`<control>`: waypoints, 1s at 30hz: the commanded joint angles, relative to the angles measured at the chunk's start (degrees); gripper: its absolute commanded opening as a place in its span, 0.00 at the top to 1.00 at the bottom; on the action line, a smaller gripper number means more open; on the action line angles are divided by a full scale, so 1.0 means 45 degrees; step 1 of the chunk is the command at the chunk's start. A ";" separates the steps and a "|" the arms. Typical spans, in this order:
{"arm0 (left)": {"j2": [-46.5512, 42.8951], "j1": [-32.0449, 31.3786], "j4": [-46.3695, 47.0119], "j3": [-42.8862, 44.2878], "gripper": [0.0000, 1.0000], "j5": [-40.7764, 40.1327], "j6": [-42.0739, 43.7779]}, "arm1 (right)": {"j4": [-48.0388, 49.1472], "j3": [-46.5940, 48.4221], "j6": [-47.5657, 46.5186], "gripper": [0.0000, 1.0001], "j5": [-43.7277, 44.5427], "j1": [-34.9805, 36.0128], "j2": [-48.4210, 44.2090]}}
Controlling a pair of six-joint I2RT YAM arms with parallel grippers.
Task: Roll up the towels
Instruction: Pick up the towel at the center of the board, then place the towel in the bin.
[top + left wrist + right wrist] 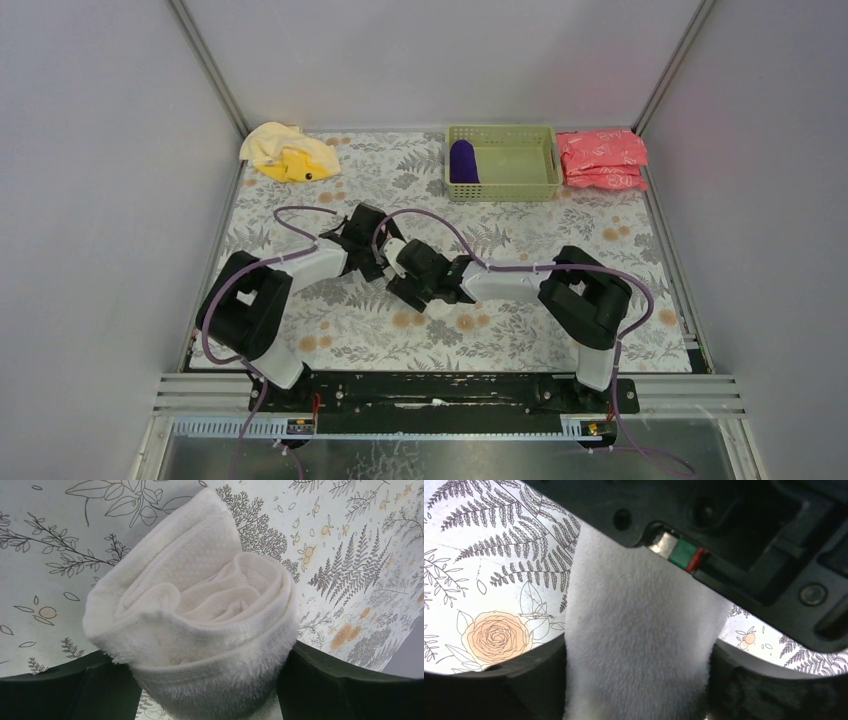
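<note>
The white towel (200, 615) is rolled into a thick roll, its spiral end facing the left wrist camera. My left gripper (385, 258) is open around one end of it. My right gripper (400, 270) is closing on the same roll (639, 645) from the other side, close against the left gripper's body. In the top view the roll shows only as a small white patch (394, 252) between the two grippers at mid-table. The dark purple towel (462, 161) lies rolled in the light green basket (520, 160). The pale yellow towel (290, 152) lies crumpled at the far left corner.
Pink-red plastic-wrapped packets (603, 158) are stacked at the far right, beside the basket. The table carries a floral cloth (520, 330). Grey walls stand on both sides and behind.
</note>
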 commanded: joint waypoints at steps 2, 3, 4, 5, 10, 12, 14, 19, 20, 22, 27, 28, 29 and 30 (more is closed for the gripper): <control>0.0813 0.0345 -0.1499 -0.0535 0.16 0.0091 0.0343 | -0.1837 -0.0529 0.0803 0.37 -0.1796 -0.0218 0.1069; 0.0591 0.0549 -0.1521 -0.0439 0.16 0.0102 0.0390 | -0.1888 -0.0531 0.0856 0.45 -0.1850 -0.0283 0.0957; 0.0390 0.0753 -0.1641 -0.0271 0.15 0.0045 0.0464 | -0.1985 -0.0519 0.0882 0.51 -0.1860 -0.0360 0.0780; 0.0174 0.0942 -0.1856 -0.0025 0.14 -0.0052 0.0581 | -0.2043 -0.0486 0.0925 0.55 -0.1846 -0.0448 0.0580; -0.0848 0.2019 -0.3169 0.1486 0.07 -0.0268 0.1201 | -0.2576 -0.0258 0.1225 0.67 -0.1703 -0.1013 -0.0541; -0.1499 0.2716 -0.3718 0.2026 0.06 -0.0254 0.1460 | -0.2956 -0.0102 0.1249 0.70 -0.1661 -0.1258 -0.1066; -0.2100 0.3462 -0.4407 0.2674 0.06 -0.0268 0.1902 | -0.3483 0.0192 0.1230 0.72 -0.1677 -0.1591 -0.1647; -0.2978 0.4141 -0.6682 0.4983 0.03 -0.1608 0.3647 | -0.4836 0.1568 0.1276 0.75 -0.1089 -0.2904 -0.3304; -0.3227 0.4178 -0.7020 0.5248 0.03 -0.1887 0.3952 | -0.5124 0.1943 0.1277 0.75 -0.0715 -0.3129 -0.3476; -0.3753 0.4251 -0.7389 0.5505 0.02 -0.2364 0.4468 | -0.5554 0.2737 0.1359 0.75 0.0061 -0.3652 -0.3680; -0.4930 0.4309 -0.7412 0.5172 0.00 -0.3505 0.5875 | -0.5974 0.4580 0.1662 0.77 0.2684 -0.5196 -0.3506; -0.5076 0.4312 -0.7353 0.5008 0.00 -0.3689 0.6120 | -0.5887 0.4927 0.1581 0.77 0.3089 -0.5483 -0.3413; -0.5167 0.4312 -0.7297 0.4738 0.00 -0.3830 0.6339 | -0.5732 0.5200 0.1434 0.78 0.3450 -0.5793 -0.3311; -0.5257 0.4317 -0.7248 0.4514 0.00 -0.3994 0.6493 | -0.5598 0.5532 0.1228 0.77 0.3759 -0.6044 -0.3142</control>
